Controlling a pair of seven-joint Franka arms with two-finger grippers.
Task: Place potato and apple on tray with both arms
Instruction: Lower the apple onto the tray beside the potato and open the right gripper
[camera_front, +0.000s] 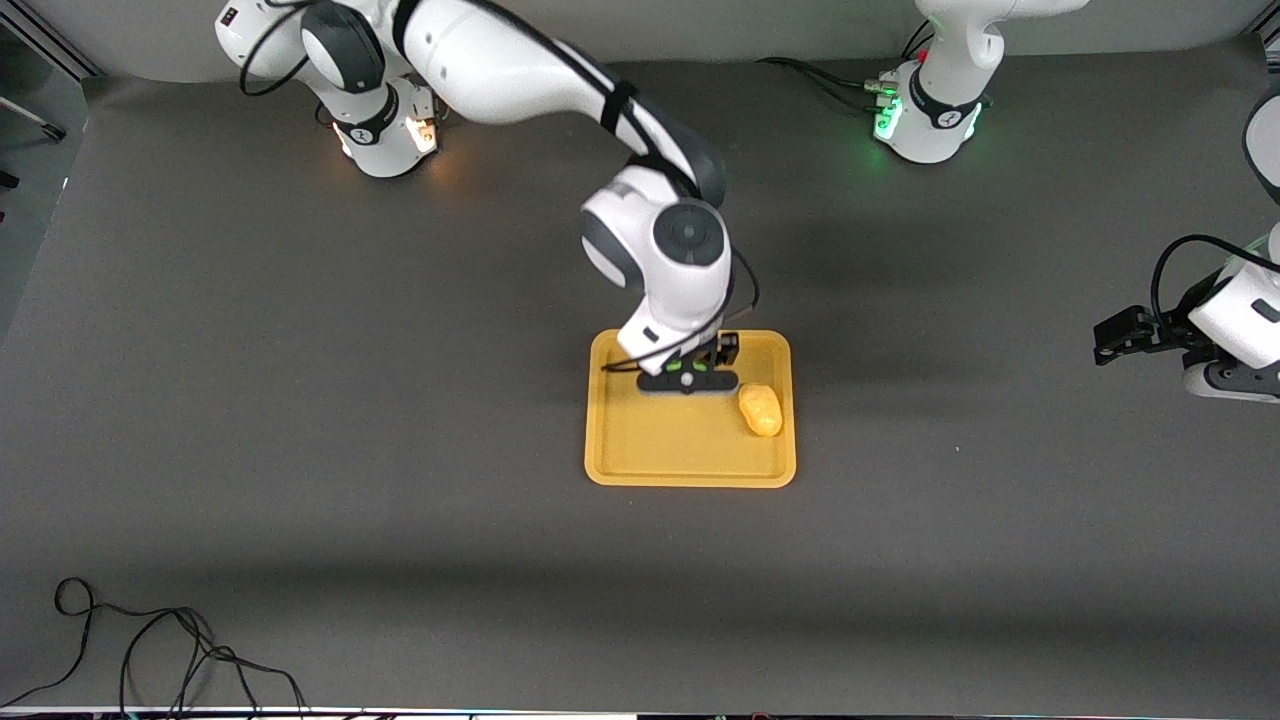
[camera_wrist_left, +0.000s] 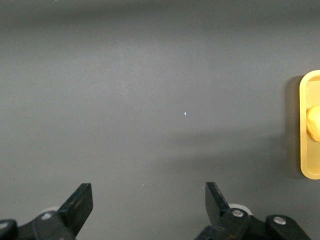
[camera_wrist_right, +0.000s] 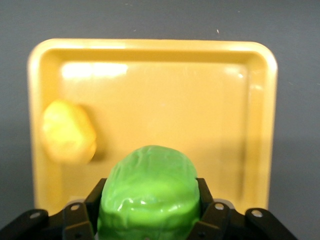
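Right gripper (camera_front: 687, 380) is clamped on the apple (camera_wrist_right: 148, 192) just over the tray (camera_front: 690, 470), potato (camera_front: 761, 409) beside it, left gripper (camera_wrist_left: 149, 210) waiting wide open and empty, so a high drop could roll the apple into the potato.

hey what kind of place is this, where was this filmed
Most likely a robotics lab test bench, not a kitchen. Two white arms are bolted to a dark matted table, loose cables trail along its edge, and the only props are toys: an apple in the right pincer over a tray holding a potato.
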